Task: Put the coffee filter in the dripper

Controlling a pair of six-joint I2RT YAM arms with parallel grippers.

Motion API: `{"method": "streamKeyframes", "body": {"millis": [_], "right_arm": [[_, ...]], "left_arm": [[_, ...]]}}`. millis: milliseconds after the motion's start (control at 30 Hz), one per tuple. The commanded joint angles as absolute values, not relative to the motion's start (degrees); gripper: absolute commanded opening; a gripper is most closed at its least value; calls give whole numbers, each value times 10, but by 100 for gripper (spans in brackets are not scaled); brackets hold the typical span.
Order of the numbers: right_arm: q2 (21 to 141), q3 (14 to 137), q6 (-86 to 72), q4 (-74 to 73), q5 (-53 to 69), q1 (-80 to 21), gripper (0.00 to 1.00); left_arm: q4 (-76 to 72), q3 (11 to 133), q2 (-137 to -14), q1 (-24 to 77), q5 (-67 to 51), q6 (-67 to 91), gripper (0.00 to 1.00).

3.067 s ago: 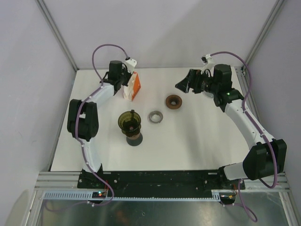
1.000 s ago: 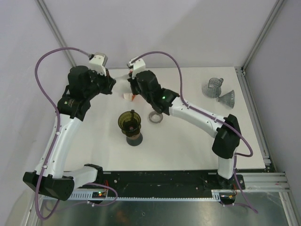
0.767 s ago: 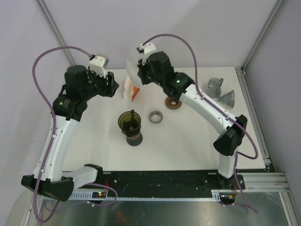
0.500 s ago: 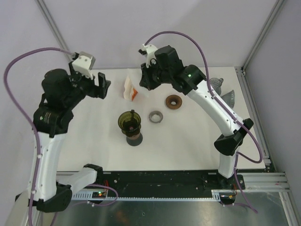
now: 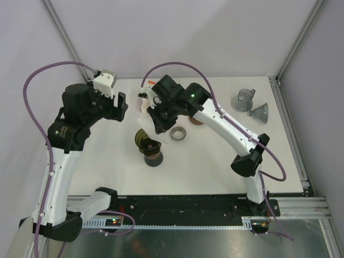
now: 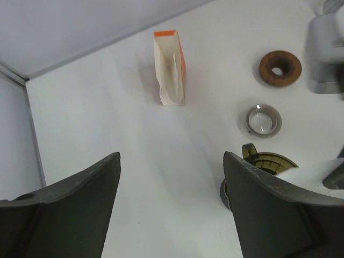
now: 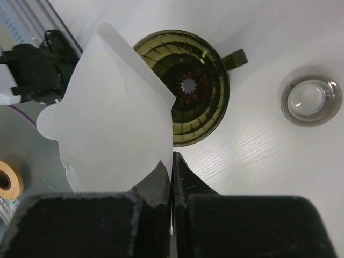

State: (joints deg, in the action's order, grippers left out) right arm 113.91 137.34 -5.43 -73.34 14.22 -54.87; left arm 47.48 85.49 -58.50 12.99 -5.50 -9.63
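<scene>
Your right gripper (image 7: 172, 161) was pinched shut on the white paper coffee filter (image 7: 113, 118), holding it by a lower corner. The filter hung over the olive-green translucent plastic dripper (image 7: 199, 102) and was not seated in it. In the right wrist view one straight filter edge crossed the dripper's rim. The rest of the paper spread out past the rim on the side away from the handle.

The handle pointed toward the small metal-rimmed glass ring (image 7: 311, 100), near but not touching. Your left gripper (image 6: 171, 161) was wide open with nothing in it, raised over the white worktop (image 5: 215, 166) left of the dripper.

The orange-and-white filter box (image 6: 171, 75) stood toward the far edge, with the brown wooden ring (image 6: 279, 67) to its right. Both were well apart from the dripper. Two clear glass cones (image 5: 244, 98) sat by the far right corner, close to the worktop's edge. Bare worktop ran from the dripper to the near edge and out to the left edge.
</scene>
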Motion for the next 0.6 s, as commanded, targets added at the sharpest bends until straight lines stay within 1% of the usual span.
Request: {"method": "streamKeyframes", "body": {"millis": [0,167,367,567], "right_arm": [[1174,1424,-47,-771,119,-549,0],[1212,1452,-46,-762,143,-543,0],[1244,1476,-49,-756,144,-541,0],[1257,1472,-52,-747,149,-541,0]], "left_arm": [[475,843,-578,126,-73,-104,82],[473,820,-578,125,-79,-106,81],[473,801,-585,125,-150,-83,79],[473,765,-593,126,-222,-71,76]]}}
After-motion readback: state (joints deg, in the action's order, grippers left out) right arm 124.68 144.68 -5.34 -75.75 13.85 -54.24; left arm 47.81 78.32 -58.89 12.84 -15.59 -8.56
